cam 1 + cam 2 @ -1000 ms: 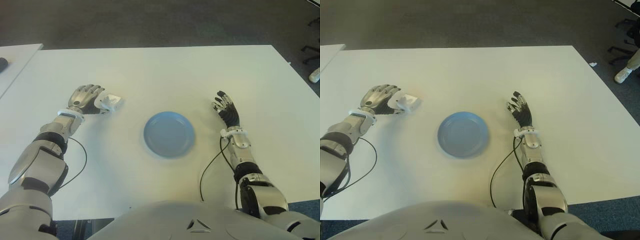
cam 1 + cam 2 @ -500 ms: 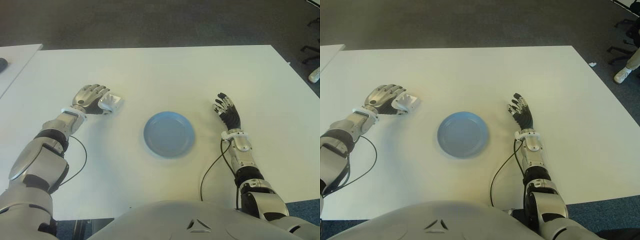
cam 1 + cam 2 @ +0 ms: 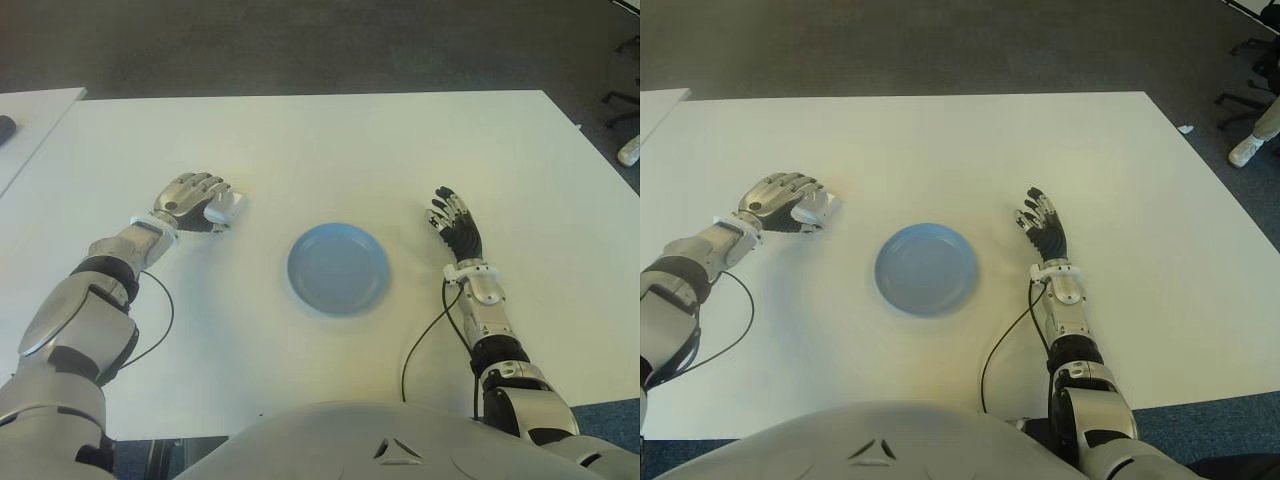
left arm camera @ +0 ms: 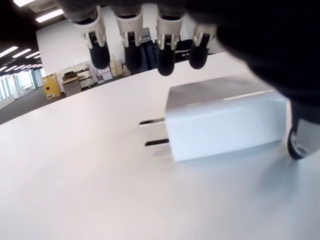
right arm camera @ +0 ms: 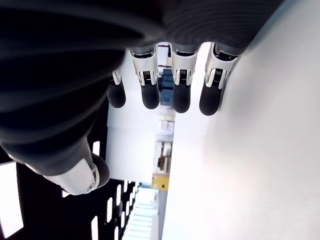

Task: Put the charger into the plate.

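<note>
Left wrist view gives me one white charger lying flat on the white table, my left hand cupped over it, fingers curled above, not yet clamped. I count one blue plate, bare, midway between both hands; right hand hovers open beside it.
</note>
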Tool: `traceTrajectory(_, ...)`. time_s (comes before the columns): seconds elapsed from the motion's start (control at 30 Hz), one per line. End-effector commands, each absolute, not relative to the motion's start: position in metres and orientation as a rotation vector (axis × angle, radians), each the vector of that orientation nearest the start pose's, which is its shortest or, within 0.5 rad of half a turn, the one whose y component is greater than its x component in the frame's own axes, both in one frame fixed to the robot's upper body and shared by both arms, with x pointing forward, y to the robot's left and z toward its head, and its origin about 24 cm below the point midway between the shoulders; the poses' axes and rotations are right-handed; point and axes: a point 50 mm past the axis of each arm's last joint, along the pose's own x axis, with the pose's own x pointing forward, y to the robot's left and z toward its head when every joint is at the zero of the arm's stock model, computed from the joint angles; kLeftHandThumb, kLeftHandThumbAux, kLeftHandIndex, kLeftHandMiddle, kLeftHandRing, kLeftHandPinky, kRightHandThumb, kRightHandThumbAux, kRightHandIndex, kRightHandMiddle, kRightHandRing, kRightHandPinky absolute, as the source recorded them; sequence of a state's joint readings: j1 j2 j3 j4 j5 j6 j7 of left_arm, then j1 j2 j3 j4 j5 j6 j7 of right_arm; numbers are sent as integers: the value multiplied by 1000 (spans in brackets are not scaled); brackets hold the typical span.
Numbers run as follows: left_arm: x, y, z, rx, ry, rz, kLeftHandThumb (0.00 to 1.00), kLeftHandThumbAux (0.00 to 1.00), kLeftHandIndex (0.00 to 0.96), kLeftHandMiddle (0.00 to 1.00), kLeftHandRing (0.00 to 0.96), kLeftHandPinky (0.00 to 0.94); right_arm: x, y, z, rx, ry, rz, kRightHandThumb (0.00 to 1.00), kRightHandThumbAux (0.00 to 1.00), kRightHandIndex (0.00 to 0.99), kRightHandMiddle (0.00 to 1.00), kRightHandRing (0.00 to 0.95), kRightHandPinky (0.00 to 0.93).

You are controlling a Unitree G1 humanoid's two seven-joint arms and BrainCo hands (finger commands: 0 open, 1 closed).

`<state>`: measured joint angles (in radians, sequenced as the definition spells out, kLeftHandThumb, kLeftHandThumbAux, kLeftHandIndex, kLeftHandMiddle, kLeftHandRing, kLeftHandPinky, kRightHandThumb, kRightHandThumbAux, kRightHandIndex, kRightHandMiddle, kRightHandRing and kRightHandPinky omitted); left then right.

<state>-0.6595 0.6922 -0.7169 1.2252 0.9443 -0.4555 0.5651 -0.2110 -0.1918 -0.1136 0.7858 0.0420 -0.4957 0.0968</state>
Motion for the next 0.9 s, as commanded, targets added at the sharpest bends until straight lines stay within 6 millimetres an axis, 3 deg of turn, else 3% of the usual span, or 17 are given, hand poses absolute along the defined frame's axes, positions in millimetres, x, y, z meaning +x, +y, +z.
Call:
traceTrajectory(0.03,311,273,19,1832,-140,-454,418,409,115,110,98,112,228,-209,-69,-84,323,-29,322,678,99,116,106,142)
traceTrajectory(0.27,312,273,22,1852,-157,-497,422,400,108,104,92,111,225,-206,-72,-81,328,-36,354,678,111,133,127,175)
traceTrajectory(0.9,321,271,33,1866,-146,-541,424,398,91,122,120,131,213,-202,-78,-79,330,-29,315,668,86,121,106,129)
